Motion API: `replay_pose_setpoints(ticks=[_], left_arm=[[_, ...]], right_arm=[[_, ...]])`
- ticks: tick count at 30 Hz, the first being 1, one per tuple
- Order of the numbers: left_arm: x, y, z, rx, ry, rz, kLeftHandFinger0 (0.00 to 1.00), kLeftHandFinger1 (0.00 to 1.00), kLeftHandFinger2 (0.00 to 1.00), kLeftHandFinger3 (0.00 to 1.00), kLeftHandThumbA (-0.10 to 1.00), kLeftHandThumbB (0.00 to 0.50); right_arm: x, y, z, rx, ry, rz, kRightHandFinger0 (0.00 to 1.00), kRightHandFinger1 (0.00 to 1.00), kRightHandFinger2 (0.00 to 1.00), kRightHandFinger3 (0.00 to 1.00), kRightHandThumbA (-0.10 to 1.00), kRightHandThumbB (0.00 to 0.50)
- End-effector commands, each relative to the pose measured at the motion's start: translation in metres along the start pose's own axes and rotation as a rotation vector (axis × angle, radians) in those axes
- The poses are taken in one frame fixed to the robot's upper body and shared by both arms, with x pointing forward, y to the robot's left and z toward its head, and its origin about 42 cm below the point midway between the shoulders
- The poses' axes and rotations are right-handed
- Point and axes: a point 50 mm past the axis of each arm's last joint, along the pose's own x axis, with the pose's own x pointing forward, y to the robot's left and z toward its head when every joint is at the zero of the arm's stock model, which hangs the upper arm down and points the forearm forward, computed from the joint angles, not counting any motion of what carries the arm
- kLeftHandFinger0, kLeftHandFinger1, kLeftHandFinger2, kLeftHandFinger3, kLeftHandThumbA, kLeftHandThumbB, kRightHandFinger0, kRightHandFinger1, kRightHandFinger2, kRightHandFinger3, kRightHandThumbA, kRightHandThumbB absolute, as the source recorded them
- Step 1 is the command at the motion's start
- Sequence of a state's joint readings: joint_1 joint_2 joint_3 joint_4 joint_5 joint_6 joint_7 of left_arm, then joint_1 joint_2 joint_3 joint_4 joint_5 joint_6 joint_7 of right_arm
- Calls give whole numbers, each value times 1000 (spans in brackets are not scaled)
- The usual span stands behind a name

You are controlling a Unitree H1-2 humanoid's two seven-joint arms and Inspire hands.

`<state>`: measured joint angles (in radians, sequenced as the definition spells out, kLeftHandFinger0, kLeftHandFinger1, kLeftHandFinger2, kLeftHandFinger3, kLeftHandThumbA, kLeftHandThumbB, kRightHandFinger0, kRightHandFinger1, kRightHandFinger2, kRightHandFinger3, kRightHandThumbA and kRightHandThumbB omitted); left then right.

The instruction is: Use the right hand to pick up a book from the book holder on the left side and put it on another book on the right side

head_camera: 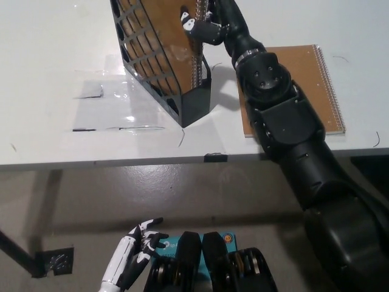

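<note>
A black mesh book holder [189, 104] stands tilted on the white table [55, 140], left of centre. A brown spiral-bound book [165, 38] stands inside it, spiral edge to the right. My black right hand [209, 21] is at the top of that book, thumb pressed on the brown cover and fingers wrapped behind the spiral edge, shut on it. A second brown spiral book [307, 79] lies flat on the table to the right, partly hidden under my right arm. My white left hand [138, 248] rests below the table's front edge at the lower left, fingers apart and holding nothing.
Dark tape marks [91, 94] lie on the table left of the holder. A small black clip [214, 157] sits on the table's front edge. Grey floor shows below the edge, with a floor plate [58, 261] at the lower left.
</note>
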<state>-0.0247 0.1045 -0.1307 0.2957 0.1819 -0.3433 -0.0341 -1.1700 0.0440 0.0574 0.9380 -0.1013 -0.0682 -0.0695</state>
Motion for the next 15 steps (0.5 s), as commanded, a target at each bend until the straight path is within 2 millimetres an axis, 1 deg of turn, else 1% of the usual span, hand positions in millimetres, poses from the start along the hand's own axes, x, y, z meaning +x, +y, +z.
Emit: replay_pose_setpoints(ticks=[1, 2, 3, 4, 5, 6, 7, 8, 9, 10, 11, 12, 13, 14, 15], left_arm=[[4, 4, 10, 16, -59, -12, 487, 557, 621, 794, 875, 134], [5, 4, 11, 20, -60, -14, 486, 553, 617, 793, 886, 137], [5, 4, 11, 23, -57, -17, 486, 551, 616, 793, 889, 137], [6, 4, 11, 20, -59, -16, 486, 551, 616, 792, 890, 136], [6, 4, 11, 20, -60, -16, 484, 550, 615, 791, 890, 136], [6, 4, 11, 21, -60, -16, 482, 549, 614, 789, 891, 136], [6, 4, 11, 23, -62, -14, 480, 549, 613, 787, 892, 135], [8, 5, 11, 23, -66, -11, 472, 542, 606, 781, 895, 142], [8, 5, 11, 22, -68, -11, 470, 540, 604, 779, 897, 140], [9, 5, 12, 23, -72, -12, 470, 540, 603, 778, 898, 139], [9, 6, 12, 25, -72, -13, 469, 537, 601, 775, 905, 145], [9, 6, 13, 27, -69, -13, 469, 536, 601, 775, 909, 145], [9, 6, 13, 26, -69, -14, 471, 537, 603, 777, 911, 141], [9, 7, 12, 27, -70, -14, 473, 537, 603, 777, 911, 139], [9, 6, 12, 28, -69, -14, 474, 537, 603, 778, 912, 138]], right_arm=[[14, -5, 59, 13, -159, -61, 0, 308, 643, 563, 151, 190], [15, -7, 59, 27, -161, -61, 0, 313, 644, 574, 58, 174], [16, -9, 61, 70, -164, -55, 0, 314, 642, 599, -61, 150], [17, -11, 64, 117, -171, -50, 0, 317, 658, 654, -98, 130], [18, -13, 69, 193, -185, -40, 0, 322, 691, 735, -100, 105], [19, -16, 73, 288, -193, -31, 0, 319, 717, 770, -100, 92], [21, -18, 79, 391, -200, -21, 0, 322, 728, 778, -100, 85], [22, -22, 93, 517, -189, -32, 0, 316, 734, 771, -100, 96], [23, -25, 102, 584, -195, -35, 0, 327, 746, 759, -100, 102], [23, -29, 113, 694, -193, -16, 0, 358, 763, 788, -100, 89], [23, -33, 122, 769, -193, -6, 0, 397, 800, 825, -100, 84], [23, -39, 135, 868, -196, 4, 0, 405, 819, 850, -100, 70], [23, -44, 143, 939, -204, 22, 0, 386, 817, 879, -100, 58], [22, -52, 157, 1065, -220, 59, 0, 359, 787, 915, -100, 64], [22, -54, 159, 1090, -221, 66, 0, 354, 777, 935, -100, 61]])
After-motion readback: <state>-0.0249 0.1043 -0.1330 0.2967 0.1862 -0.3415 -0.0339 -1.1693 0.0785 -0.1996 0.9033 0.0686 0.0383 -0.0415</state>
